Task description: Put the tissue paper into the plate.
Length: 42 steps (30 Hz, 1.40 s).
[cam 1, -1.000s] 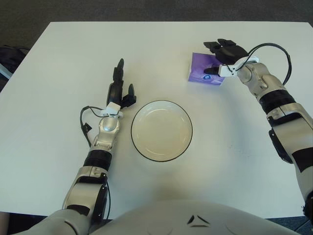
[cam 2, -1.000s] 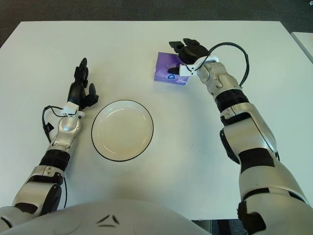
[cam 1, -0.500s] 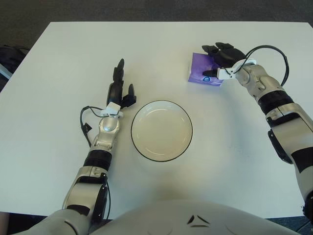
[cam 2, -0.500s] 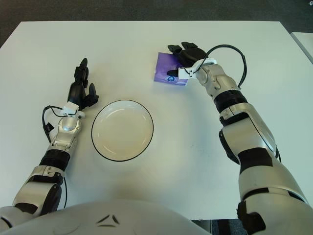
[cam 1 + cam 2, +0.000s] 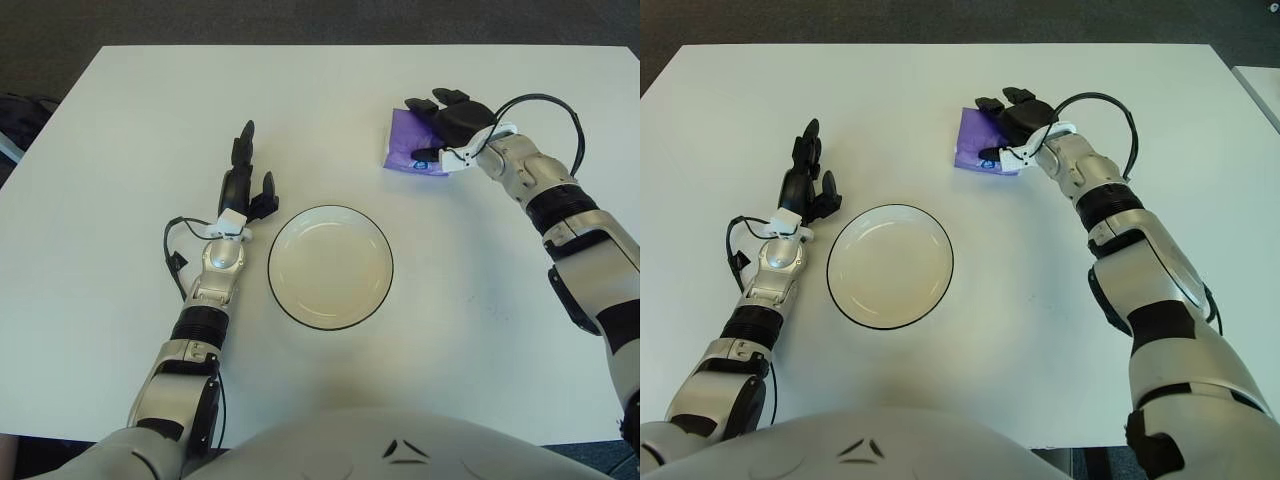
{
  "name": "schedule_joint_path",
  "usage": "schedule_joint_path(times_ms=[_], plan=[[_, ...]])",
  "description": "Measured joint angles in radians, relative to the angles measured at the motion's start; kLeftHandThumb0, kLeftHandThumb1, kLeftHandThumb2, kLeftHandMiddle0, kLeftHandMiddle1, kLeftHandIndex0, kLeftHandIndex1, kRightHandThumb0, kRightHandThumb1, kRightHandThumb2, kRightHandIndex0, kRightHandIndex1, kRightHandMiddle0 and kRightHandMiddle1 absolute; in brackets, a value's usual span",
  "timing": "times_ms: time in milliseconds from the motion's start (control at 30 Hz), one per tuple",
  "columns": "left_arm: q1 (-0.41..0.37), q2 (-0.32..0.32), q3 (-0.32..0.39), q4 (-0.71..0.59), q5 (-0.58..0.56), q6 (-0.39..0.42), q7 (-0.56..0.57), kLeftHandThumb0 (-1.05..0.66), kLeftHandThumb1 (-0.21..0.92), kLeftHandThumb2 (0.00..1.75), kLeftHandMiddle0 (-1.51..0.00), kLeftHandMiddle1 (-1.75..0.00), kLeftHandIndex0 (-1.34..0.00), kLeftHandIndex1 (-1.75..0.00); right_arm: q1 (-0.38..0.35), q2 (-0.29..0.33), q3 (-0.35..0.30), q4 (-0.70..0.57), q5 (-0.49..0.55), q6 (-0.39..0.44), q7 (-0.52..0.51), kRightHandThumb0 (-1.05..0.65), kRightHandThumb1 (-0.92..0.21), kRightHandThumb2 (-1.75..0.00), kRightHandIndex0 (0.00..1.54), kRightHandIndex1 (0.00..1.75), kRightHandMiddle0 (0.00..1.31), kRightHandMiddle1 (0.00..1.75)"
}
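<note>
Purple tissue paper pack (image 5: pixel 405 150) on white table (image 5: pixel 480 300), right hand (image 5: pixel 447 125) fingers draped over it, grasp unclear, plate (image 5: pixel 330 267) empty

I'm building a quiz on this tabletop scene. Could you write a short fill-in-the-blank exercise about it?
1. The tissue pack is ____ in colour.
2. The ____ hand is over the tissue pack.
3. The plate holds ____.
4. The left hand shows to the ____ of the plate.

Missing words: purple; right; nothing; left
</note>
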Motion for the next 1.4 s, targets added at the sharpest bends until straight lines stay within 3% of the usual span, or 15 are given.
schedule_joint_path(times_ms=[500,1400], plan=[[0.0,0.0,-0.001,-0.001,0.013,0.013,0.001,-0.82,0.92,0.9,-0.15,-0.01,0.0,-0.3,0.001,-0.006,0.037,0.004,-0.032,-0.046,-0.055,-0.76,-0.92,-0.62,0.03,0.01,0.0,0.09],[0.0,-0.001,-0.002,-0.007,0.021,0.03,0.001,-0.85,0.92,0.89,-0.15,-0.01,0.0,-0.31,0.027,-0.043,0.098,-0.094,-0.078,-0.059,-0.036,-0.8,-0.92,-0.68,0.03,0.01,0.0,0.08]])
